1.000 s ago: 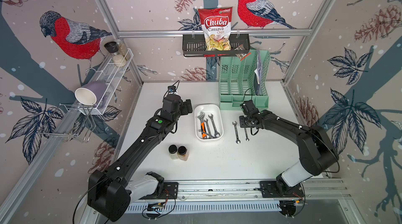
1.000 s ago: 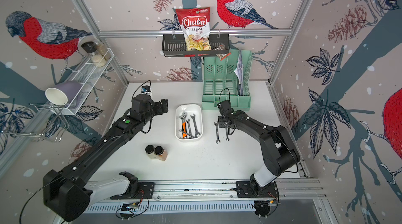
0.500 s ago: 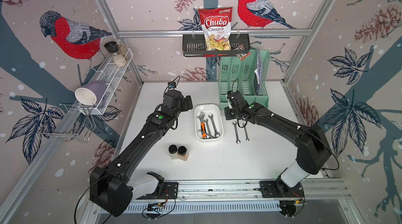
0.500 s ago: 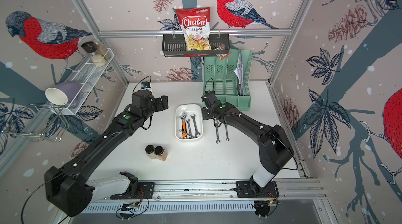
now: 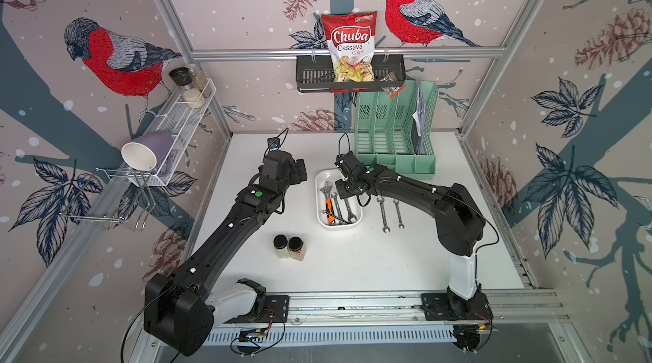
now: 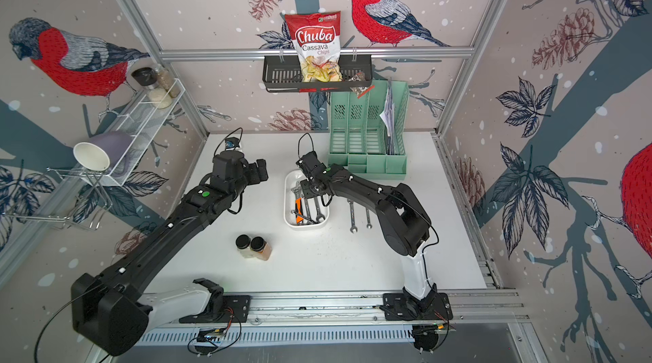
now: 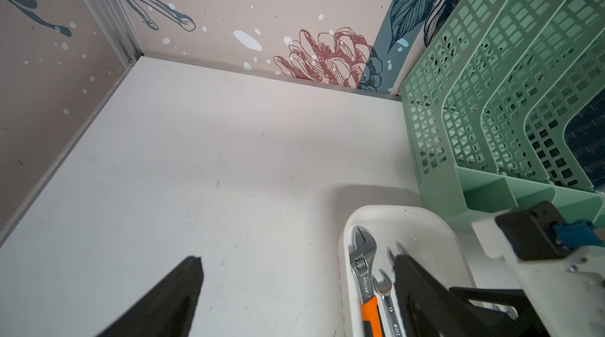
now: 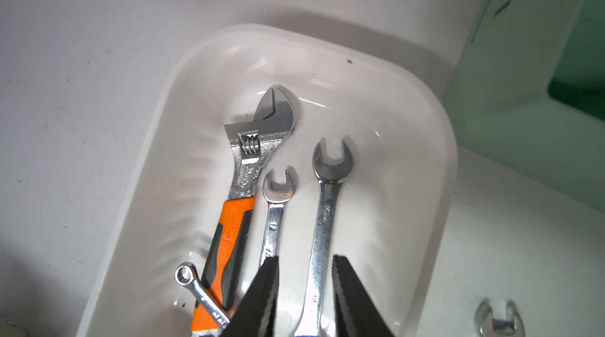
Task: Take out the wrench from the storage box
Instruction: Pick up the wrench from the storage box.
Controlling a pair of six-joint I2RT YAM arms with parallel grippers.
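Now your right gripper, swung across from the table to above the storage box, stands narrowed over the long open-end wrench lying in it, so you are set to reach down, pinch and lift.

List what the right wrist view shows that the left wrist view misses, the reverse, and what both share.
Right wrist only: the small ring spanner. Left wrist only: the open left pincer, the pine cone print, the back corner of the table. Both: the right pincer, the storage box, the orange-handled adjustable wrench, the mint organizer.
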